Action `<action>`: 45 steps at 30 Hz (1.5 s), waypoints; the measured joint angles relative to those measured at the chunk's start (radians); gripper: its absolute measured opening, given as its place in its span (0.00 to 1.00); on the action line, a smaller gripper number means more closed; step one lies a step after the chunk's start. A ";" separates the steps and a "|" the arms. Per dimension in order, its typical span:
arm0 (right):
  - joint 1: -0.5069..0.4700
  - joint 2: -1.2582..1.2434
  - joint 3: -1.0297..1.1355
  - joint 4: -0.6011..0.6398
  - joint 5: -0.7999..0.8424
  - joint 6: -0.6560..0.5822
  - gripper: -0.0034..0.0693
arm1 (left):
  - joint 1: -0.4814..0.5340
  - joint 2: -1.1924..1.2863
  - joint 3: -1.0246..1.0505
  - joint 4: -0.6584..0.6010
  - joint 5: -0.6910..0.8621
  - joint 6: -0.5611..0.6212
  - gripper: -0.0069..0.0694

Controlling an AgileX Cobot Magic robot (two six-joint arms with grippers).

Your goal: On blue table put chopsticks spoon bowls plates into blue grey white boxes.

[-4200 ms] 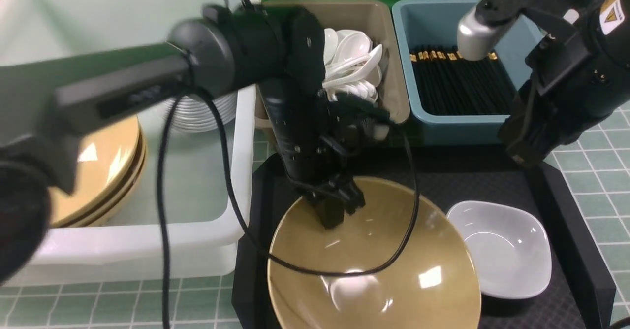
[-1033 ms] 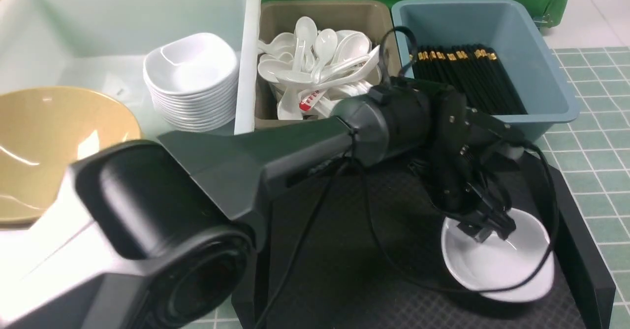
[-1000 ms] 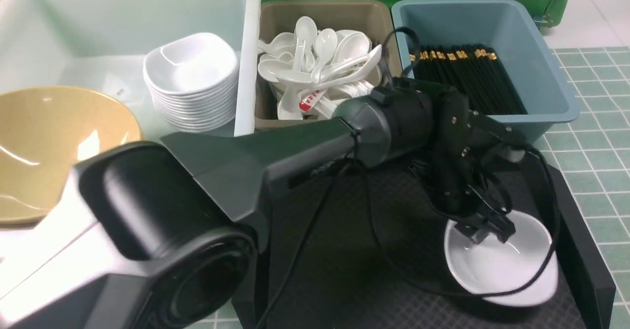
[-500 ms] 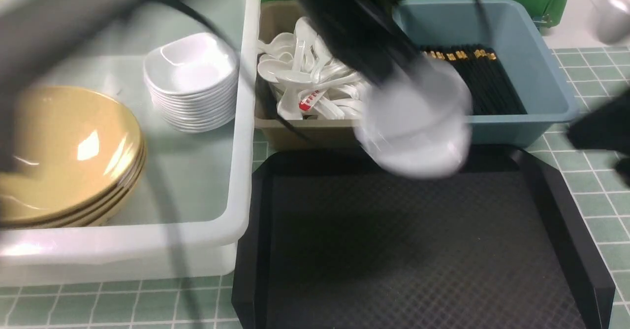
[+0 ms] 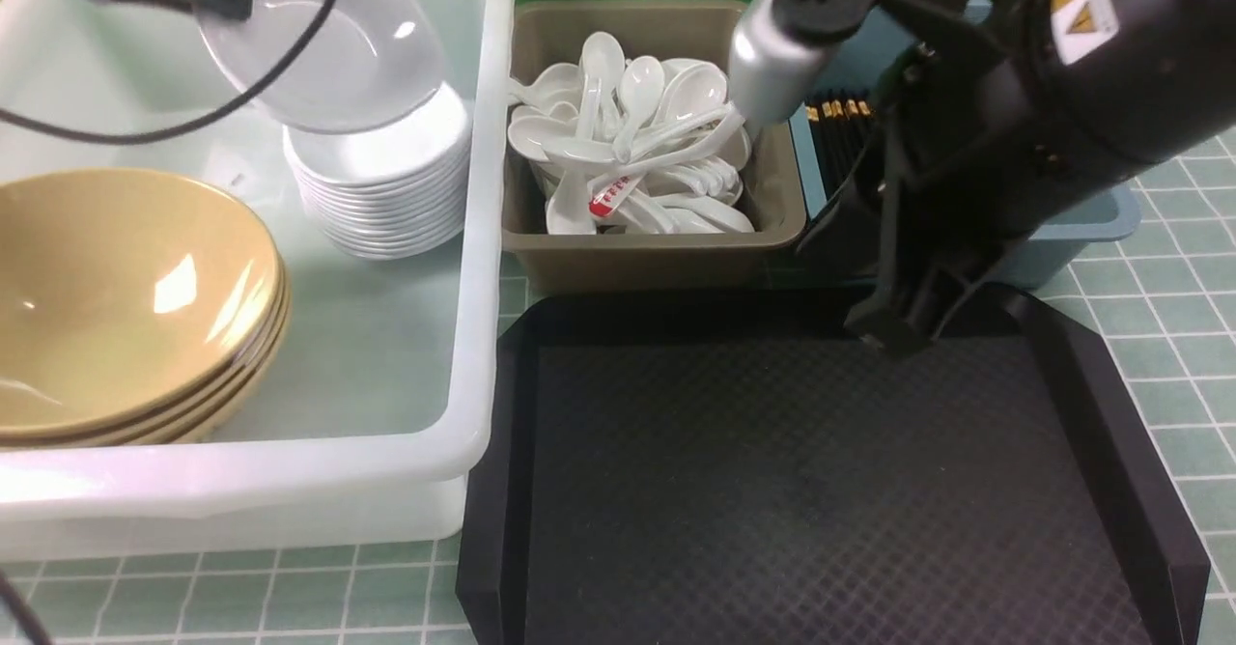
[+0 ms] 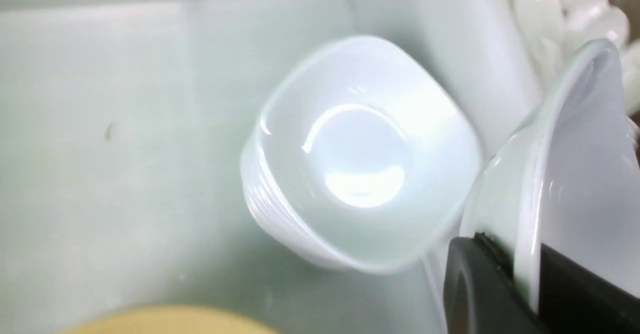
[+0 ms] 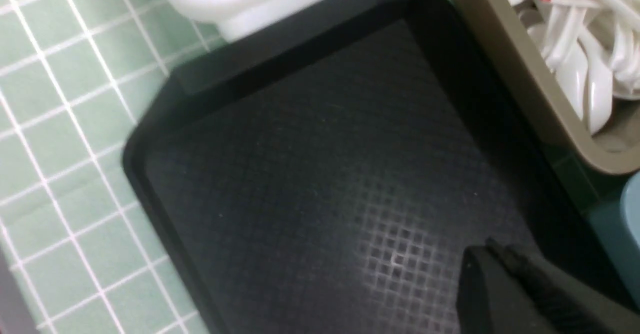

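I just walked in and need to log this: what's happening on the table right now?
The left gripper is shut on a plate by its rim, holding it tilted above the plate stack in the white tub, beside the bowls. The right gripper hangs shut and empty over the far edge of the tray, which is bare. Spoons fill the grey box; chopsticks lie in the blue box.

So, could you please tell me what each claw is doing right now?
Left claw: closed on the rim of a white plate, above the plate stack.
Right claw: closed, empty, over the black tray.
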 joint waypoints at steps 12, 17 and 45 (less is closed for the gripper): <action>0.000 0.006 0.000 -0.005 0.023 0.010 0.11 | -0.015 0.232 0.008 -0.040 -0.245 0.116 0.28; 0.000 0.006 0.000 -0.007 0.050 0.024 0.11 | -0.022 0.232 0.003 -0.026 -0.250 0.207 0.61; 0.000 -0.342 0.507 0.276 -0.390 -0.075 0.11 | -0.051 -0.903 0.787 0.252 -0.115 -0.046 0.08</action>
